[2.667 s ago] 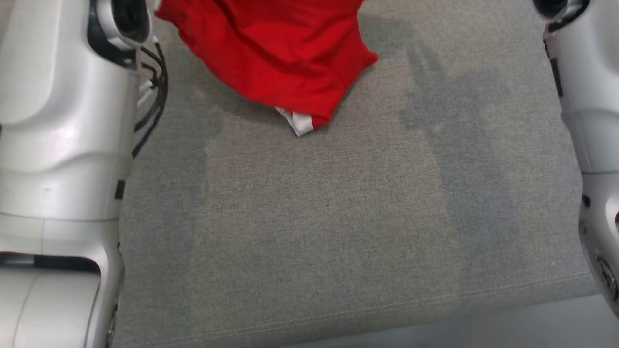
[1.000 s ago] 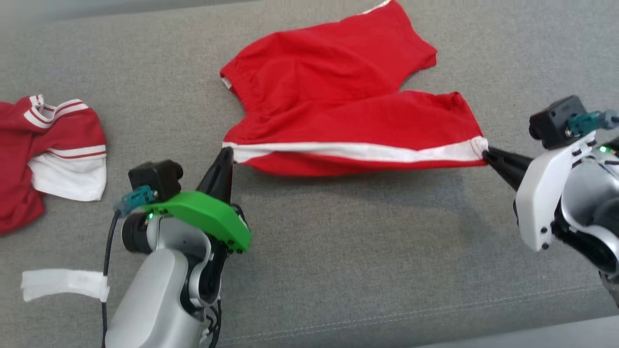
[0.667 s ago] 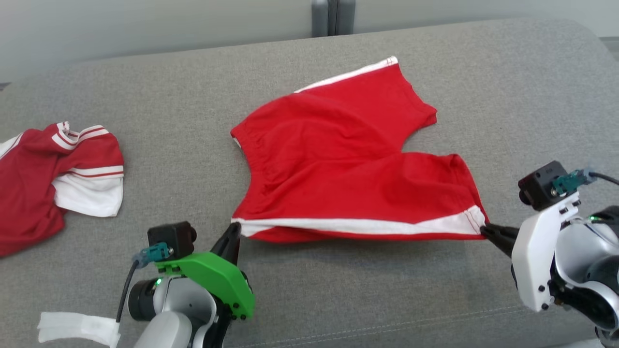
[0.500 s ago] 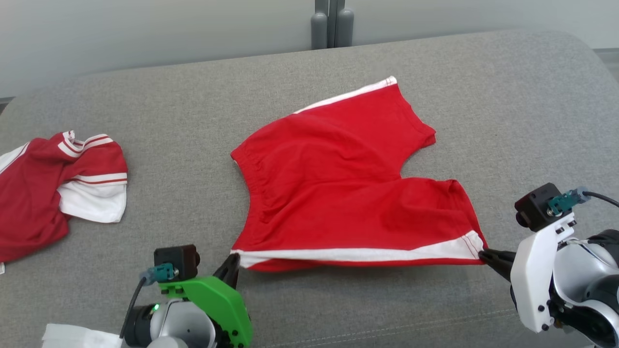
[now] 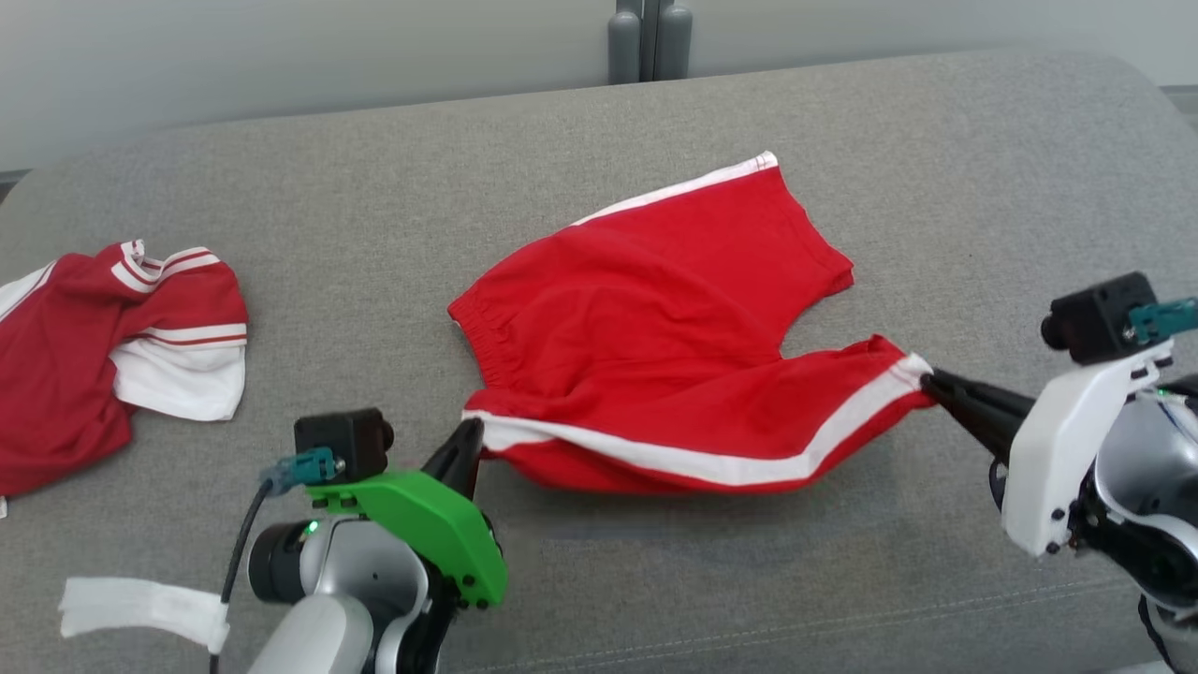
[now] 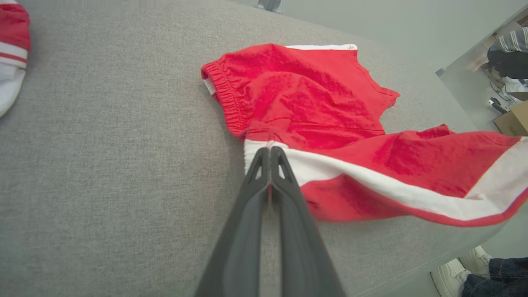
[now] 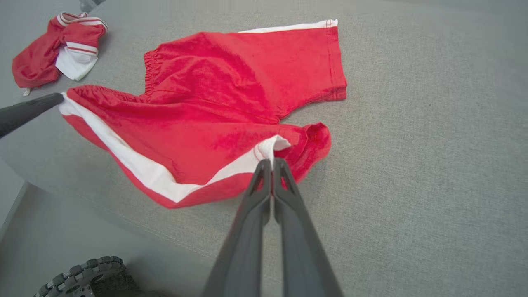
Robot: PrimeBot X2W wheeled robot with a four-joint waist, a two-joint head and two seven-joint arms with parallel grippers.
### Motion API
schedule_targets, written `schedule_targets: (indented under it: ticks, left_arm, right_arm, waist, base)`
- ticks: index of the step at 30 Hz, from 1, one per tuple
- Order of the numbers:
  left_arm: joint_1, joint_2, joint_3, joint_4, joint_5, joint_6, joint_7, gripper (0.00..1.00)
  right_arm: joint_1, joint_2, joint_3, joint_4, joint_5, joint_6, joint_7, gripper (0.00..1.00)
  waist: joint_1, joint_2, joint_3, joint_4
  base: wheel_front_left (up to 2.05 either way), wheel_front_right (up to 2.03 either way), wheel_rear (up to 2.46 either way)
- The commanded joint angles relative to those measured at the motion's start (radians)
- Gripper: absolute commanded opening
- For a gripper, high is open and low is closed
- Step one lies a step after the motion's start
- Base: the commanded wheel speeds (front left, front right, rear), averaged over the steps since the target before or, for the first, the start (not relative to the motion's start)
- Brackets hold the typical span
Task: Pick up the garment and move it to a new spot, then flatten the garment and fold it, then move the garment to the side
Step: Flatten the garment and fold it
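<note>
The left gripper (image 5: 471, 432) is pinched tight on the waistband corner, and the right gripper (image 5: 927, 379) on the leg hem, of the red shorts (image 5: 655, 318). Their striped edge hangs just above the grey cushion (image 5: 711, 590) and the rest lies mid-cushion, seemingly to pull them flat.

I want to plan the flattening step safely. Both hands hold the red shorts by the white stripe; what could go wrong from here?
1. The left hand and the right hand pinch only the end corners of the red cotton shorts with white side stripes; a corner may slip out under tension.
2. The near leg sags and twists between them, so it may settle on the grey fabric cushion with a crease.
</note>
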Motion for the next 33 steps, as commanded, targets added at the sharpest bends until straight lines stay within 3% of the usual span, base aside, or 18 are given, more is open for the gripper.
schedule_targets:
  ticks: [1, 13, 33]
  left_arm:
    - [-0.063, -0.013, 0.012, 0.018, -0.003, -0.006, -0.012, 0.0]
    - [-0.324, -0.06, 0.027, 0.161, 0.046, -0.015, -0.051, 0.0]
    - [-0.611, -0.12, 0.047, 0.427, 0.047, -0.044, -0.152, 0.0]
  right_arm:
    - [-0.066, 0.022, -0.009, 0.041, 0.007, -0.001, -0.032, 0.0]
    - [-0.36, 0.118, -0.052, 0.308, -0.052, -0.001, -0.175, 0.0]
    - [-0.766, 0.116, 0.044, 0.696, -0.145, -0.001, -0.37, 0.0]
  waist:
    - [0.0001, 0.0, 0.035, 0.001]
    - [0.0001, 0.0, 0.162, 0.014]
    - [0.0001, 0.0, 0.313, 0.055]
  base:
    - [0.0, 0.0, 0.0]
    - [0.0, 0.0, 0.0]
    - [0.0, 0.0, 0.0]
